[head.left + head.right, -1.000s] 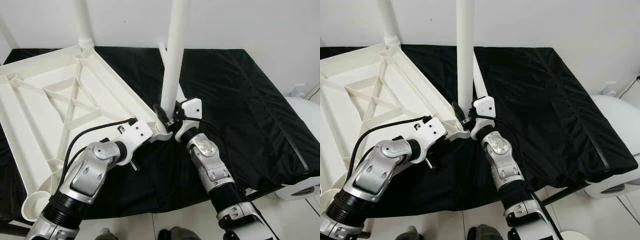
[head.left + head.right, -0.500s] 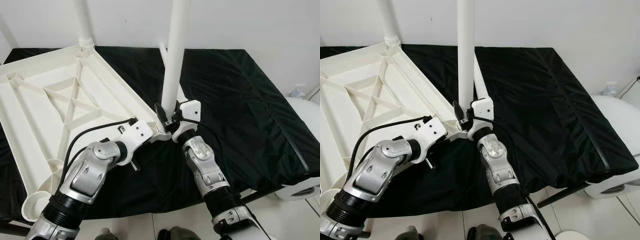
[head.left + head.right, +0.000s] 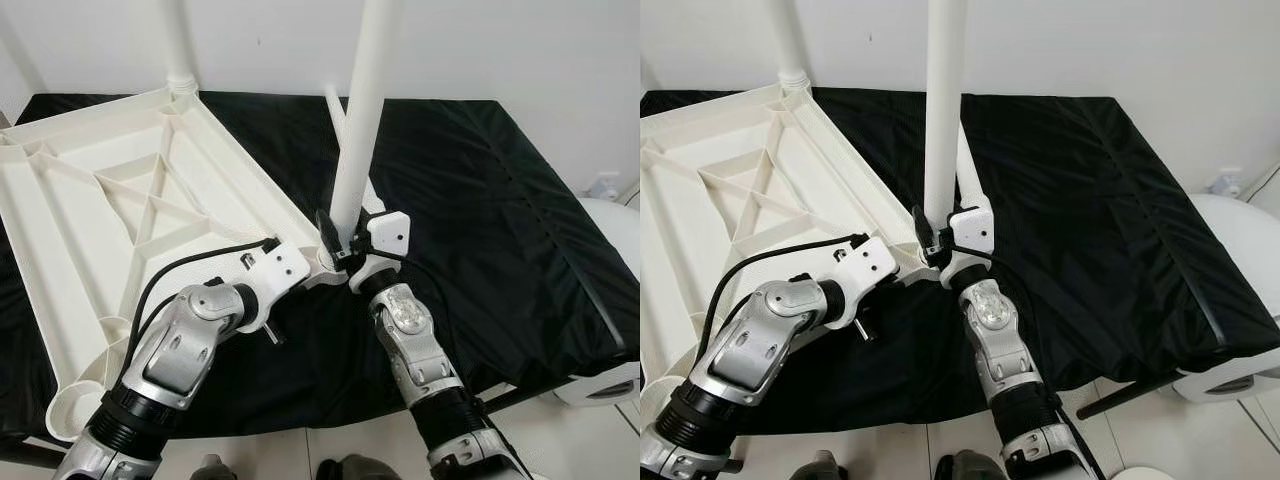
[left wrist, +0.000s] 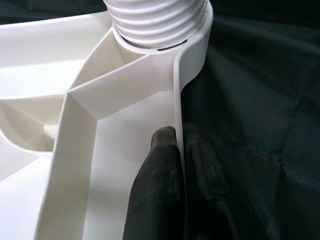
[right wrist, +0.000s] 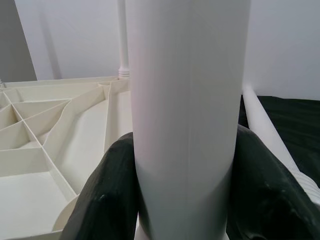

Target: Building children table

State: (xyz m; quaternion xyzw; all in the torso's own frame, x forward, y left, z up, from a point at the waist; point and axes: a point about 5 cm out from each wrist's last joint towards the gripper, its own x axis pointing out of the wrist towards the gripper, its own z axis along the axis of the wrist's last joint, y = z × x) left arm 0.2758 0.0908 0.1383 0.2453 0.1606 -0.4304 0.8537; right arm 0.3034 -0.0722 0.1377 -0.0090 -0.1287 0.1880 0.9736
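The white plastic tabletop [image 3: 130, 200] lies upside down on a black cloth [image 3: 480, 180], ribs facing up. A white leg [image 3: 360, 120] stands upright in the tabletop's near corner socket [image 4: 160, 25], where its threaded end shows. My right gripper [image 3: 337, 238] is shut on this leg just above the socket, one black finger [image 5: 107, 195] on each side. My left gripper [image 4: 180, 150] is shut on the tabletop's thin rim right beside that socket. Another leg [image 3: 178, 50] stands fitted in the far corner. A third leg [image 3: 965, 170] lies on the cloth behind the upright one.
The cloth-covered surface ends at a front edge [image 3: 330, 420] above a tiled floor. A white rounded object [image 3: 610, 375] sits low at the right. A white wall runs close behind the surface. Bare cloth lies to the right of the legs.
The view has shifted a little. My right forearm has swung slightly to the left while still holding the upright leg. The left gripper keeps its hold on the rim.
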